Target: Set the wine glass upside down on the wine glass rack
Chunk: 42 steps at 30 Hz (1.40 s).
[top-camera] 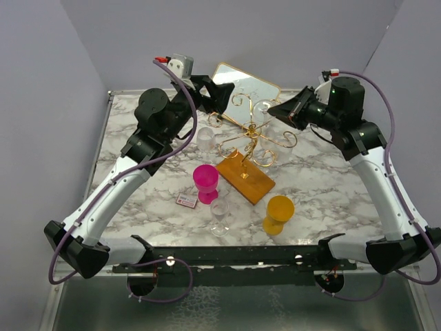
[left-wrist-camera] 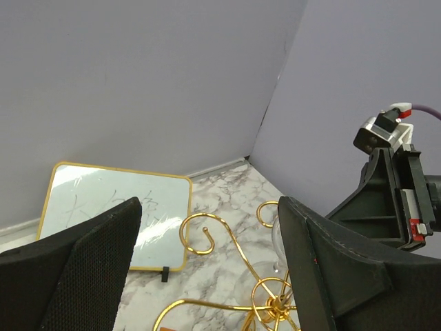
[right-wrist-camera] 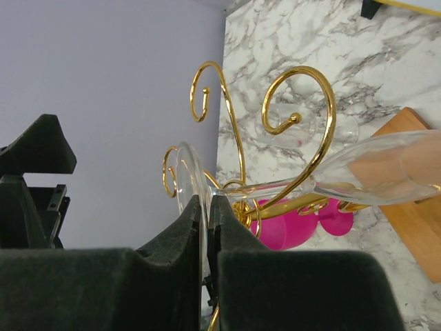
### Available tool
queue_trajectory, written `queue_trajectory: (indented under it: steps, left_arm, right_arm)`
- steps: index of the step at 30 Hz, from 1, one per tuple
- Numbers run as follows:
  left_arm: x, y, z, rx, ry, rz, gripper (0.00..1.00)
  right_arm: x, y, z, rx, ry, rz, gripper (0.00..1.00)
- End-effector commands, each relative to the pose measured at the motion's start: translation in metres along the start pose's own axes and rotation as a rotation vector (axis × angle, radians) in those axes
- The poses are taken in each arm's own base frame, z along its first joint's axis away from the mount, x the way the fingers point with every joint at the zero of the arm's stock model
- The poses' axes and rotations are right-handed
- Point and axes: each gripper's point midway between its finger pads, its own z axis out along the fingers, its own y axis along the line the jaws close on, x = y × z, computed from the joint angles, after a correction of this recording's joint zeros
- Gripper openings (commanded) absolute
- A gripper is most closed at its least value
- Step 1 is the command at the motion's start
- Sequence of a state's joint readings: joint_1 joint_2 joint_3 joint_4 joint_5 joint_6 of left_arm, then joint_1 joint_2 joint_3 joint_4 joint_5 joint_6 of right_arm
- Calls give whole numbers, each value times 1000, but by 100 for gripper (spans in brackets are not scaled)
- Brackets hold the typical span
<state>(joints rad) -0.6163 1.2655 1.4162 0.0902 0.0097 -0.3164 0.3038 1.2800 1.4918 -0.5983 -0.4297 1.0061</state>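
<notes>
Currently the marble table carries the wine glass rack near its centre, with the rack's wooden base angled toward the near edge. A gold-framed whiteboard leans at the far edge.

The right arm reaches from the near right corner toward the rack, its wrist rolled so that the fingers approach side-on. The right gripper is closed narrow on the rim of the foot of the wine glass. The glass hangs at the far right side of the rack with its bowl directed down toward the table. The stem runs alongside a scrolled arm. Whether it already rests in the curl cannot be determined. Gripping the foot appears intended to leave the stem free to slide into the hook.

The left arm extends from the near left corner. The left gripper hovers beside the rack top, fingers wide and holding nothing, probably to keep clear of the insertion.

A pink glass, an orange glass and a clear glass stand toward the near edge.
</notes>
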Motion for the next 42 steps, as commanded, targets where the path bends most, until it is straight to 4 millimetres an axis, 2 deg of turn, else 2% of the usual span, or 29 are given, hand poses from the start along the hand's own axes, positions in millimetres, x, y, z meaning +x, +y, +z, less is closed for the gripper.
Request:
queue_trajectory:
  steps: [1, 5, 12, 21, 32, 42]
  left_arm:
    - [-13, 1, -9, -21, -30, -15, 83]
    - [-11, 3, -9, -25, -23, -17, 83]
    - [-11, 4, -9, -33, -19, -16, 83]
    - [-12, 6, -10, -43, -19, -15, 83]
    - [-11, 7, -8, -47, -14, -4, 83]
    - [-11, 8, -6, -44, -12, -2, 83]
  right_arm:
    - [-13, -17, -10, 91, -102, -16, 1]
    - [-25, -18, -9, 89, -174, -35, 1]
    - [-40, -7, -3, 33, -238, -64, 1]
    - [-33, -4, 4, -15, -202, -38, 1]
    - [-37, -32, -2, 98, -279, 75, 1]
    - [-66, -39, -20, 175, -461, 131, 1]
